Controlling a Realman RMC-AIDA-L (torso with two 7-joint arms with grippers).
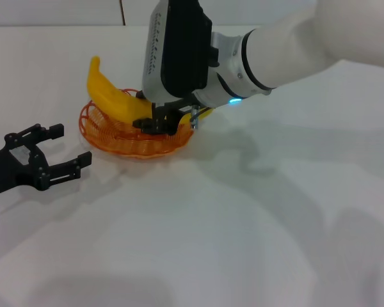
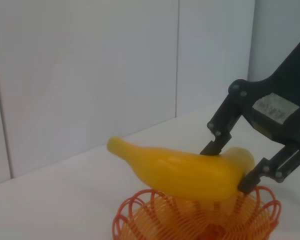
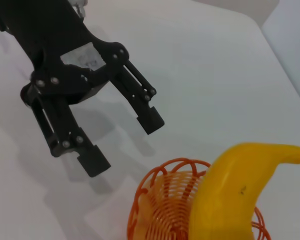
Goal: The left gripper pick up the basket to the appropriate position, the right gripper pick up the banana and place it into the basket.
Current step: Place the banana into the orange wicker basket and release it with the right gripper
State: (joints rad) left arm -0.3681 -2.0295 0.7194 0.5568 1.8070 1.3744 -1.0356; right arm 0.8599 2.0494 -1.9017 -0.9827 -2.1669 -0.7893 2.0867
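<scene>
my right claw [image 1: 159, 121] is clamped on the banana [image 1: 112, 97] near its blunt end, fingers pinching across the body. the left wrist view shows one finger on each side of the fruit. grip sits off-centre so the long free end sticks out over the far-left side of the basket [image 1: 109, 137] and tilts up toward the far edge of the tabletop [image 1: 243, 243].

banana is low over the basket, looks like it's resting on or just above the wire rim. can't tell for sure if it's bearing weight yet. it's about as long as the basket, so it may bridge the rim rather than drop flat inside. that's why i hold it along the long axis of the oval.

basket stands on the tabletop, toward the far-left part, upright, not held by anything.

my left claw [image 1: 51, 158] is fingers apart, empty, just beside the basket on the side nearer the left edge, not touching it. right wrist view confirms a clear gap between its fingers [image 3: 93, 161] and the wire. reads as basket already positioned and released, left arm staying out of the drop path.

my read: placement nearly done. next is spreading the right fingers. risk: the raised end tips the banana off the rim, or it rolls on the wire loops.
</scene>
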